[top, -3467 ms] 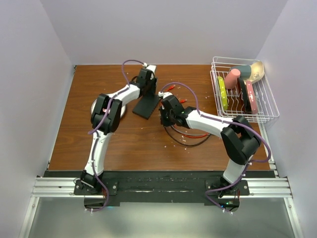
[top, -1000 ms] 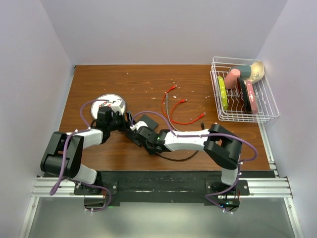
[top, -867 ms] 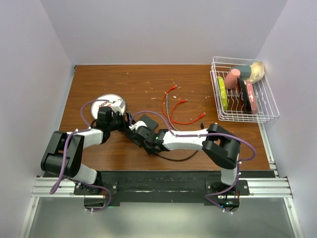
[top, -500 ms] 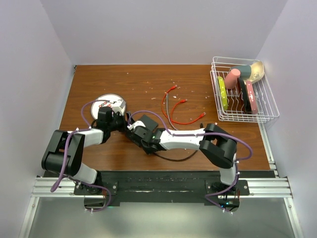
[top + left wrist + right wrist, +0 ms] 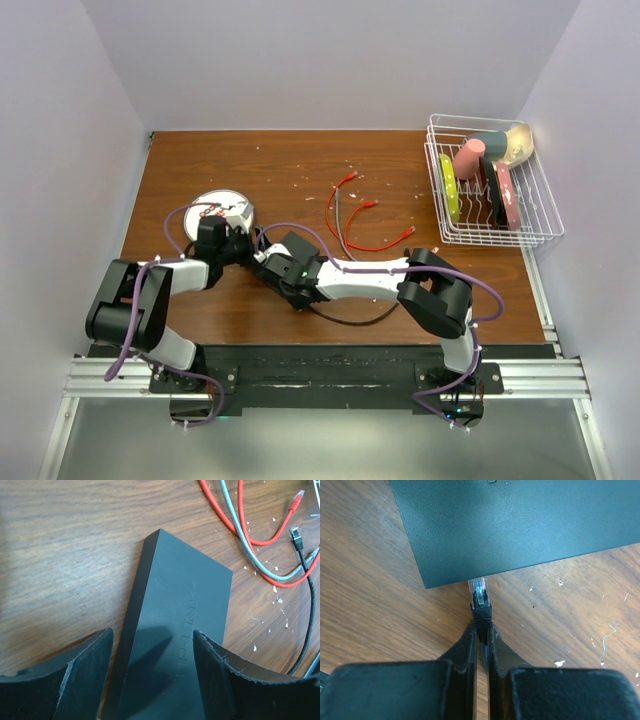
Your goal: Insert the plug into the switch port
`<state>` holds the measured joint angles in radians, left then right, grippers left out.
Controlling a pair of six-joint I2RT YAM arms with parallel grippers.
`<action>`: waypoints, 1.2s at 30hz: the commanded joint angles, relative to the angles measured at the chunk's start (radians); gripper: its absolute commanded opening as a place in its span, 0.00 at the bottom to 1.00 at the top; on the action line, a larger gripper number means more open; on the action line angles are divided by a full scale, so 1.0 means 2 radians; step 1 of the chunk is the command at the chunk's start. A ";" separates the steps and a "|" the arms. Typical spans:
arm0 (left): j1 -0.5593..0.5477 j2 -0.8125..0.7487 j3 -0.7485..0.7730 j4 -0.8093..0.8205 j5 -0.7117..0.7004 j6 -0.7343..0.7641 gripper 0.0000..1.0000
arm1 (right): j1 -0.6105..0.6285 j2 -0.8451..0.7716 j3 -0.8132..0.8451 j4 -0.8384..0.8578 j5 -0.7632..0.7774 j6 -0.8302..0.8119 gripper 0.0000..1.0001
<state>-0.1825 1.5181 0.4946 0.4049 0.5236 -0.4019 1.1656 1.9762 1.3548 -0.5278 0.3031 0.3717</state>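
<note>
The switch (image 5: 175, 645) is a flat matte-black box lying on the wooden table; it also shows in the top view (image 5: 298, 244) and the right wrist view (image 5: 520, 520). My left gripper (image 5: 152, 680) is open, its fingers (image 5: 75, 675) wide apart over the switch's near end. My right gripper (image 5: 480, 627) is shut on the black boot of the plug (image 5: 481, 600). The plug's clear tip meets the switch's near edge close to its corner. I cannot see the sockets. In the top view the two grippers (image 5: 255, 255) (image 5: 283, 268) meet at the switch.
Red and grey cables (image 5: 345, 210) lie behind the switch, and a black cable (image 5: 350, 318) loops towards the near edge. A round white plate with red dots (image 5: 222, 210) sits left. A wire dish rack (image 5: 490, 185) stands at the far right.
My right gripper has moved left and towards the switch with the plug, closing the gap to its edge. The left arm has moved back towards the near edge.
</note>
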 commanded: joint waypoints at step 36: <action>0.029 0.039 -0.019 0.081 0.073 -0.035 0.73 | 0.012 0.068 0.088 -0.121 0.053 0.000 0.00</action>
<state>-0.1310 1.5894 0.4648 0.5388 0.6483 -0.4618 1.1946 2.0731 1.5097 -0.7029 0.3908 0.3550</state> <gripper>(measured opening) 0.731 0.056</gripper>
